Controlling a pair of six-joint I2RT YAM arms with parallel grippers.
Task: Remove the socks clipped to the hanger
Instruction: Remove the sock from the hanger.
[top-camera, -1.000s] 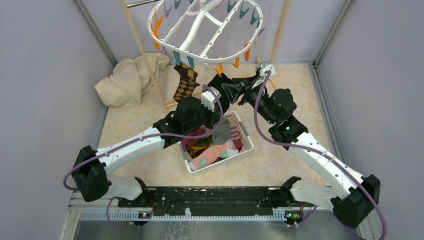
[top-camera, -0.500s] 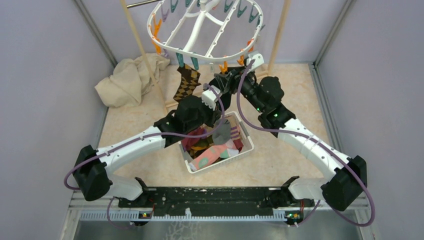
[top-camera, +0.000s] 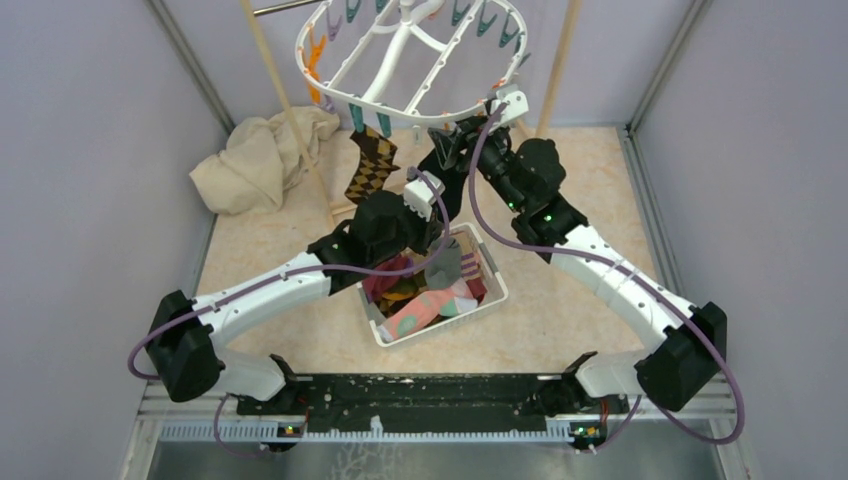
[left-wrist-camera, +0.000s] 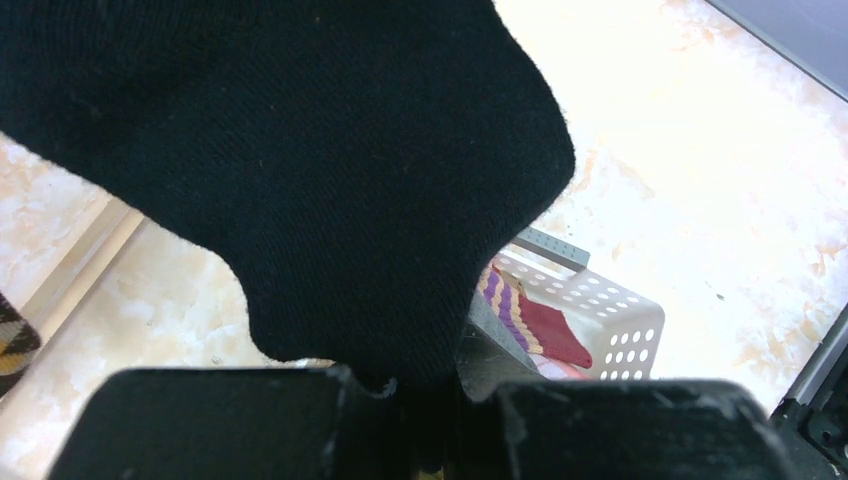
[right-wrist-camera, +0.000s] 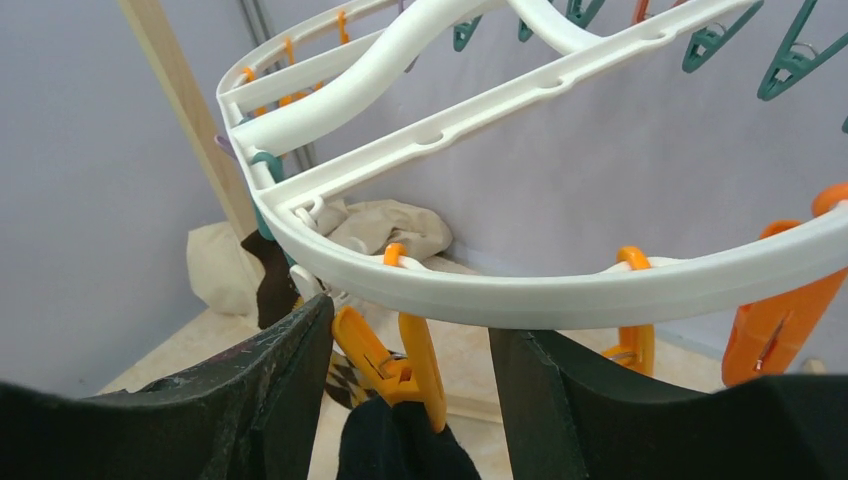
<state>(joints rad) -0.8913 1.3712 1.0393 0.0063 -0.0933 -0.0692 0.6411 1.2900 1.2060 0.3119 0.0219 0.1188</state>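
The white oval hanger (top-camera: 410, 60) hangs at the back, with its rim (right-wrist-camera: 560, 290) close above my right gripper (right-wrist-camera: 410, 360). That gripper (top-camera: 447, 140) is open, its fingers (right-wrist-camera: 270, 390) standing on either side of an orange peg (right-wrist-camera: 400, 365) that clips a black sock (right-wrist-camera: 400, 450). The left finger touches the peg's handle. My left gripper (top-camera: 440, 205) is shut on the lower end of the same black sock (left-wrist-camera: 300, 150), which fills the left wrist view. A brown-yellow argyle sock (top-camera: 372, 165) still hangs from a teal peg.
A white perforated basket (top-camera: 480, 305) with several socks sits below the left gripper, and its corner (left-wrist-camera: 600, 310) shows in the left wrist view. A beige cloth (top-camera: 255, 160) lies at the back left. Wooden poles (top-camera: 285, 110) flank the hanger, and grey walls stand close on both sides.
My right arm swung left and up, bringing its gripper under the hanger rim and around the orange peg, with the jaws a little wider. The left arm has held still on the black sock.
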